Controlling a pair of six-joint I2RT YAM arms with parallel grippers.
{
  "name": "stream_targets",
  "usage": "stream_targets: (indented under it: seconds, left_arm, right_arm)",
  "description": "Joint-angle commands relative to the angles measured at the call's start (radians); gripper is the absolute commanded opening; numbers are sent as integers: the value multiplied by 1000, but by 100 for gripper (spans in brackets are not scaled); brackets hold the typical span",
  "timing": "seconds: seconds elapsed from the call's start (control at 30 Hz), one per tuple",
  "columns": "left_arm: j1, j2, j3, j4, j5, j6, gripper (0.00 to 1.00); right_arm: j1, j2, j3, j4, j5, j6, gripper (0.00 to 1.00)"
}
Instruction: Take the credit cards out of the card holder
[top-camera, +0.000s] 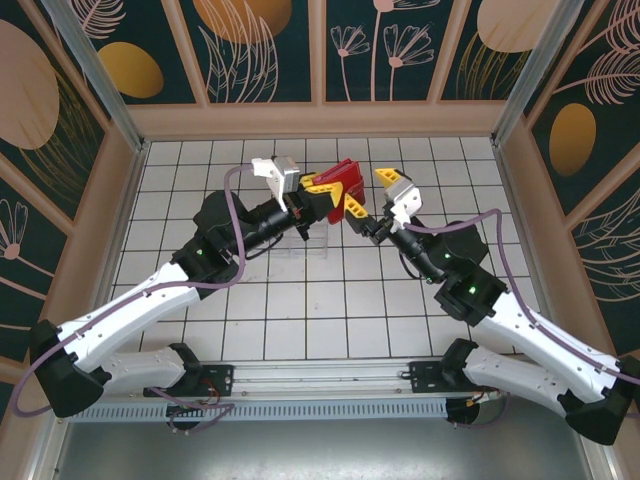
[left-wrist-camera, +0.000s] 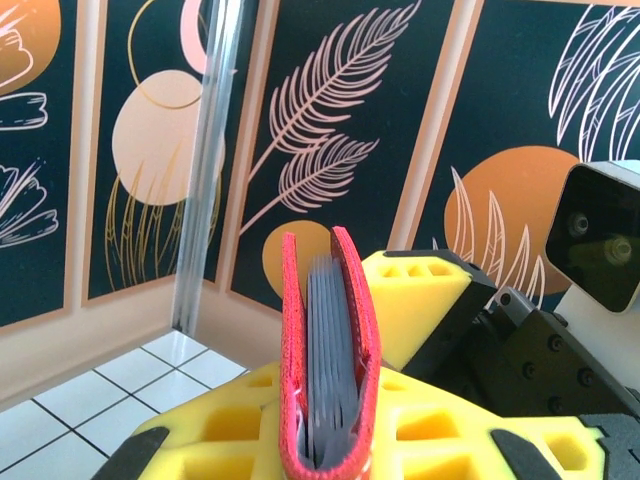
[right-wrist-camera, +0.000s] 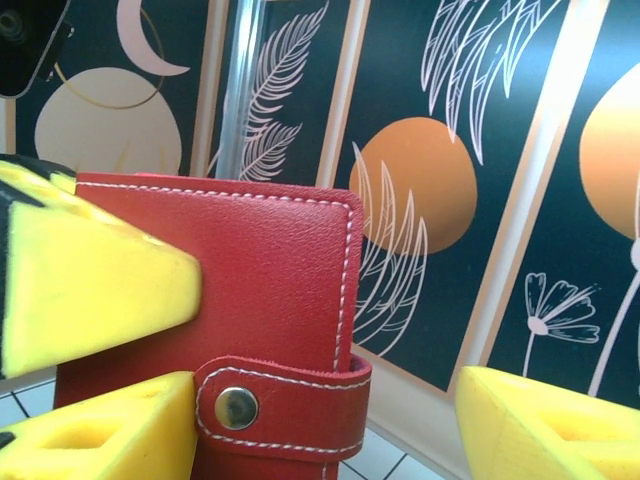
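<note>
While left tool clamps card holder upright, right tool gapes just beside

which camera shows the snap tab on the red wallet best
The right wrist view: the closing tab and its metal snap face the lens close up. The left wrist view shows the card holder edge-on; the top view shows it small, tab unclear.
</note>
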Motion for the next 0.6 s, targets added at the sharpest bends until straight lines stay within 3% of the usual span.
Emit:
stream_targets:
  seconds: [0.0, 0.57]
  left_arm:
    - [-13, -24, 29, -35, 57, 18, 0]
    - [-14, -55, 25, -53, 28, 21, 0]
  right_arm:
    - [-12, -29, 39, 49, 149, -27, 67]
    - [-11, -92, 28, -7, 268, -30, 65]
